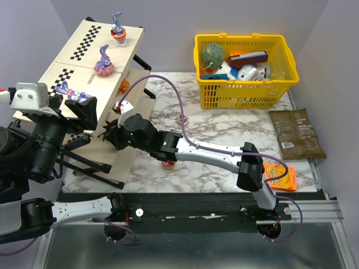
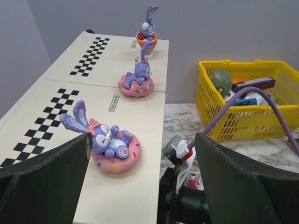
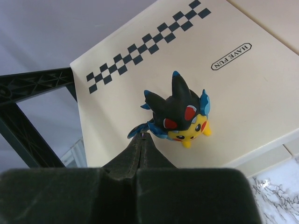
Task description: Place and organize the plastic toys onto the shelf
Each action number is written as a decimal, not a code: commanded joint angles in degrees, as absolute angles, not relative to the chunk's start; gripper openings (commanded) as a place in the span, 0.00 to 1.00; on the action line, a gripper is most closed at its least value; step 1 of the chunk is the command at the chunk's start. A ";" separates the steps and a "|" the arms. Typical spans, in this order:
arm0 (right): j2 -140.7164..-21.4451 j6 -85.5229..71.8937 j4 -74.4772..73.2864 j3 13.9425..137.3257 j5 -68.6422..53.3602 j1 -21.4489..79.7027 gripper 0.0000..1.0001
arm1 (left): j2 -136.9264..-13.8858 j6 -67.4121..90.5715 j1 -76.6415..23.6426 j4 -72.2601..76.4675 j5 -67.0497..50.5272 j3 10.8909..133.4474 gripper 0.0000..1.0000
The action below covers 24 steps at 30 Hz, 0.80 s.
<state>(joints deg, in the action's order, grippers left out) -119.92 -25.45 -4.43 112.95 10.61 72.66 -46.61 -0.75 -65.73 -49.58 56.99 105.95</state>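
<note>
Figurine (image 3: 180,116) black, spiky, blue-tipped, red patches, yellow face; on shelf (image 3: 243,93).

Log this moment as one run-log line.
left claw: open, flanking doughnut rabbit on shelf | right claw: shut, tip at black-yellow figurine on lower panel | also shelved: two more rabbits

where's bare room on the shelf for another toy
Bare beige runs between the black-and-white checkered strip and the purple rabbit on its pink doughnut. The lower panel is bare beyond the black-and-yellow figurine. Crowded: the upper right edge, toys in line.
</note>
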 commanded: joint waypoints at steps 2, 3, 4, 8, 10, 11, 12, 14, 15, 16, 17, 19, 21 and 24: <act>-118.66 -24.26 -6.24 112.07 10.28 72.77 0.03 | -46.76 -0.26 -65.65 -50.10 57.83 106.44 0.99; -116.65 -24.08 -6.15 110.15 10.20 72.77 0.03 | -46.84 -0.18 -65.65 -49.92 57.83 106.35 0.99; -115.50 -23.73 -5.89 108.65 10.37 72.77 0.03 | -46.85 -0.26 -65.57 -49.92 57.83 106.43 0.99; -108.65 -22.50 -2.56 101.62 11.86 72.86 0.03 | -46.85 -0.26 -65.65 -49.83 57.83 106.79 0.99; -103.48 -22.41 -1.33 95.58 15.88 72.95 0.03 | -46.67 -0.26 -65.65 -49.92 57.66 107.22 0.99; -102.14 -22.06 -0.54 93.62 17.04 72.78 0.03 | -46.67 -0.26 -65.65 -49.92 57.57 107.40 0.99; -100.91 -21.71 -0.53 92.39 17.66 72.51 0.03 | -46.50 -0.18 -65.65 -49.92 57.39 107.40 0.99; -98.98 -22.32 -0.53 89.67 17.06 70.93 0.03 | -46.23 -0.18 -65.65 -49.66 56.78 107.32 0.99; -98.70 -23.02 -0.53 89.13 16.44 70.32 0.03 | -46.06 -0.26 -65.57 -49.22 56.60 107.23 0.99; -98.61 -24.25 -0.53 88.77 14.52 69.18 0.03 | -46.05 -0.18 -65.65 -49.04 56.51 107.14 0.99; -98.87 -24.61 -0.53 88.86 13.55 68.82 0.03 | -46.05 -0.26 -65.65 -48.96 56.43 107.14 0.99; -100.36 -24.61 -0.53 90.52 12.49 68.47 0.03 | -46.32 -0.44 -65.65 -48.78 56.51 107.14 0.99; -102.81 -24.43 -0.53 93.41 9.76 68.20 0.03 | -46.58 -0.53 -65.65 -48.87 56.60 107.14 0.99; -105.55 -24.43 -0.53 96.49 7.47 67.85 0.02 | -46.76 -0.62 -65.65 -48.78 56.69 107.14 0.99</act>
